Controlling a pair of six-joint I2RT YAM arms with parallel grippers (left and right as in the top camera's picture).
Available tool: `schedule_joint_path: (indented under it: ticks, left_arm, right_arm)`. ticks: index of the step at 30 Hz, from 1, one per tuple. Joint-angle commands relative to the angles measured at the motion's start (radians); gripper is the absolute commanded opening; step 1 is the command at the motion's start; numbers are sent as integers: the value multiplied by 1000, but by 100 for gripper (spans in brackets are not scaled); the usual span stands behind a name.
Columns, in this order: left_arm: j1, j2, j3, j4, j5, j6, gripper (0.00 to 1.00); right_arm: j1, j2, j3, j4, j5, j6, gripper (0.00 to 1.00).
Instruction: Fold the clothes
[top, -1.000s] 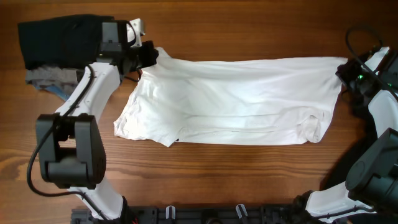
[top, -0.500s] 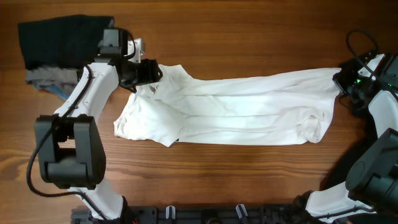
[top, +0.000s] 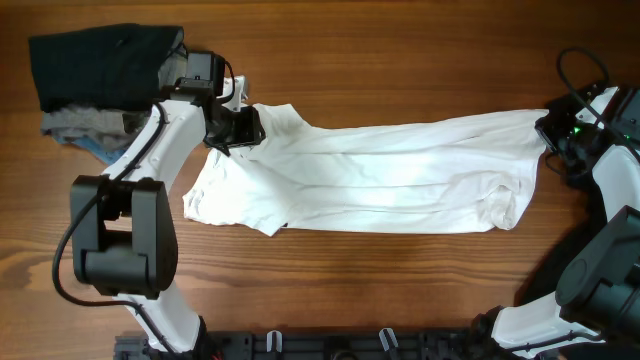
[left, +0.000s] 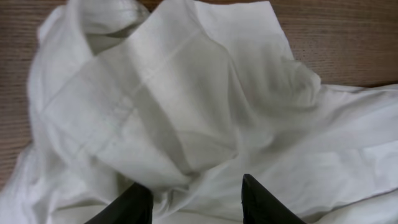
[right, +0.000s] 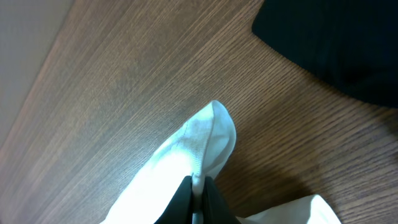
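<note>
Count: two grippers, one white T-shirt (top: 380, 175), one stack of three folded pieces.

Left gripper (top: 245, 128): the jaws are standing well apart, clamping nothing. In the wrist view the left gripper (left: 196, 200) is showing two dark fingertips (left: 134, 202) hovering just over a rumpled fold of the shirt (left: 186, 106); I can't tell whether they're touching the cloth.

Right gripper (top: 548, 128): the jaws are sitting pressed together, pinching a thin edge of the shirt. In the wrist view the right gripper (right: 198, 198) is gripping a stitched hem (right: 208, 140), which is rising from the jaws as a narrow peak above the wood.

The shirt is lying stretched across the middle of the table (top: 400, 50), long axis left to right. Its left upper corner is lying doubled over onto the body beside the left gripper. The right end is running taut to the right gripper. The lower edge is lying wrinkled, with a sleeve bunching at lower right.

The stack is sitting at the table's top-left corner, near the left arm and apart from the shirt: black garment (top: 100, 65) on top, grey piece (top: 80, 122) under it, blue denim piece (top: 95, 147) peeking out lowest.

A dark shape (right: 336, 43) is filling the right wrist view's upper corner; I can't tell what it is. A cable (top: 575, 60) is looping above the right arm.
</note>
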Motion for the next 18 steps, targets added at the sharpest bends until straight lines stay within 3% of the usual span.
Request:
schedule_joint_path:
  ticks: [1, 4, 5, 6, 14, 18]
  left_arm:
    - [-45, 70, -8, 13, -14, 36, 42]
    - [-59, 74, -8, 54, -18, 68, 26]
    - [-47, 71, -2, 60, -33, 67, 11]
    - [-39, 69, 3, 59, -33, 66, 4]
    - [67, -71, 14, 45, -66, -34, 4]
    - [23, -65, 13, 6, 10, 73, 11]
  right_arm:
    - [-6, -14, -1, 3, 14, 5, 5]
    - [-6, -14, -1, 1, 14, 4, 5]
    - [-6, -14, -1, -1, 14, 3, 5]
    - [-6, -14, -1, -1, 14, 3, 5]
    - [-6, -14, -1, 0, 14, 3, 5]
    - [-6, -14, -1, -1, 14, 3, 5]
